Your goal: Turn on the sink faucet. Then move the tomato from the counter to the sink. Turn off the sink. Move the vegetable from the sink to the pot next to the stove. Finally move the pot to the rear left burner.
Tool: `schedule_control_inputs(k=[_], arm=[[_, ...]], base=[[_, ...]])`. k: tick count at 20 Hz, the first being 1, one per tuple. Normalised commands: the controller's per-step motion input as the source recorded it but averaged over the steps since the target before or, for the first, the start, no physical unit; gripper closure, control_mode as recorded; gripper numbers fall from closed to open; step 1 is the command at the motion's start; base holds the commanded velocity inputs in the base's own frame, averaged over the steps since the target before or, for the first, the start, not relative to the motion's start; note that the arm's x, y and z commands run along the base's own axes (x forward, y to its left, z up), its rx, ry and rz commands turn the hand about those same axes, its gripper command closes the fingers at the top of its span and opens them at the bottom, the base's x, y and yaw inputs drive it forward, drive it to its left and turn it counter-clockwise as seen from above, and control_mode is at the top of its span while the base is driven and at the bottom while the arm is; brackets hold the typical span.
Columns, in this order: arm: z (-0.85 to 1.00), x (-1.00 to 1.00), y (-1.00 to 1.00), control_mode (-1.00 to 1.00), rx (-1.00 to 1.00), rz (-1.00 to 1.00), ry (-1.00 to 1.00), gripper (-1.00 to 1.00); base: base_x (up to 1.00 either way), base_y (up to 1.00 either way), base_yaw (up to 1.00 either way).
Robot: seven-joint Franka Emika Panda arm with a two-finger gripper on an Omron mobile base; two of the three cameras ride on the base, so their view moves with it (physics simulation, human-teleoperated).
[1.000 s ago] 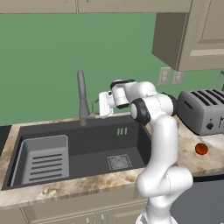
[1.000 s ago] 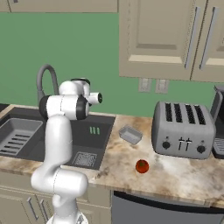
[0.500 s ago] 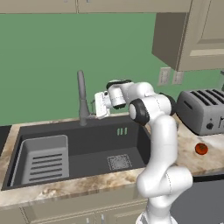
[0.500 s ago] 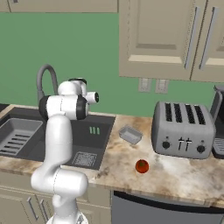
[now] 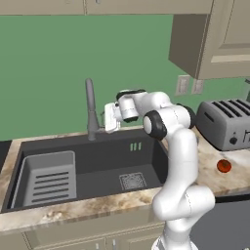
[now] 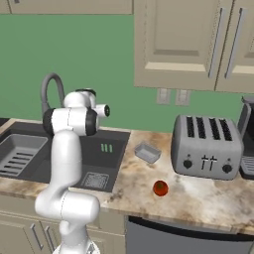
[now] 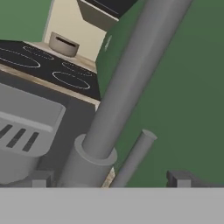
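Observation:
The grey faucet (image 5: 90, 108) stands behind the sink (image 5: 146, 161); no water shows. My gripper (image 5: 106, 118) hangs just right of its base, open. In the hand view the faucet column (image 7: 127, 83) and its thin lever (image 7: 133, 158) lie between the spread fingertips (image 7: 40, 178) of the gripper (image 7: 109, 179), with neither tip touching them. The red tomato (image 5: 223, 166) (image 6: 159, 188) rests on the counter right of the sink. A grey pot (image 7: 63, 43) sits on the counter beyond the stove (image 7: 39, 65).
A dish rack (image 5: 46, 176) fills the sink's left half. A silver toaster (image 6: 206, 146) (image 5: 227, 122) stands at the back right, and a small grey dish (image 6: 148, 152) lies between it and the sink. Wall cabinets (image 6: 188, 44) hang overhead.
The hand has edged a little left, closer to the faucet's base. The tomato and everything else stay put.

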Motion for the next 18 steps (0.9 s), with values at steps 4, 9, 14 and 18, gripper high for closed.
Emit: schedule_control_inputs(k=[4,9,14,18], arm=[[0.00,0.14,0.45,-1.00,0.00,0.00,0.08,-1.00],[-0.02,0.11,0.46,-1.00,0.00,0.00,0.09,1.00],[-0.05,0.25,0.46,-1.00,0.00,0.00,0.07,1.00],[-0.05,0.17,0.28,-1.00,0.00,0.00,0.00,1.00]], base=[[0.00,0.00,0.00],[0.00,0.00,0.00],[0.00,0.00,0.00],[0.00,0.00,0.00]])
